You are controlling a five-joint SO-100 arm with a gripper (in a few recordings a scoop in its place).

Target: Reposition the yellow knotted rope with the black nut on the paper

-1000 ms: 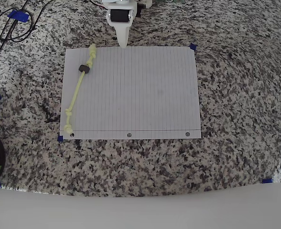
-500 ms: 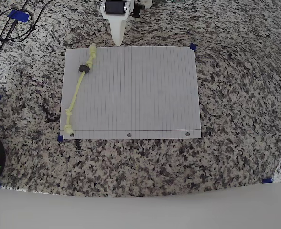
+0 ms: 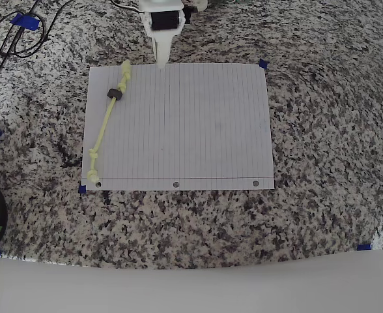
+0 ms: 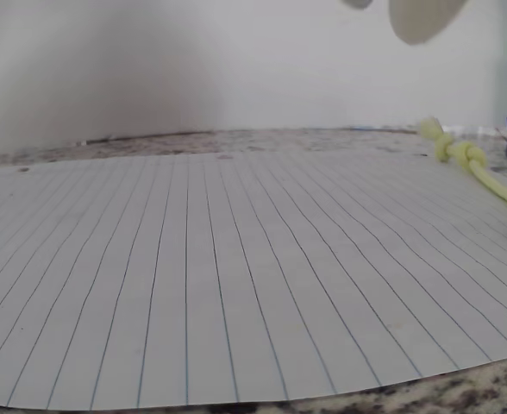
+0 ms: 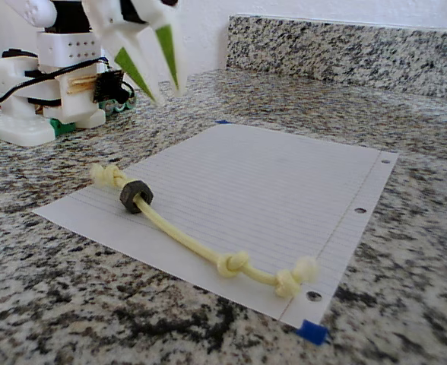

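While rope [image 3: 107, 122] and paper [image 3: 191, 130] stay put, pincer [image 3: 160, 63] shifted slightly, jaws parted, holding nothing.

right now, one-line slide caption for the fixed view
White gripper hangs open above lined white paper where a yellow knotted rope threads a black nut.

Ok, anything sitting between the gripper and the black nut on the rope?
No. In the overhead view, bare lined paper separates the gripper from the black nut on the yellow knotted rope.
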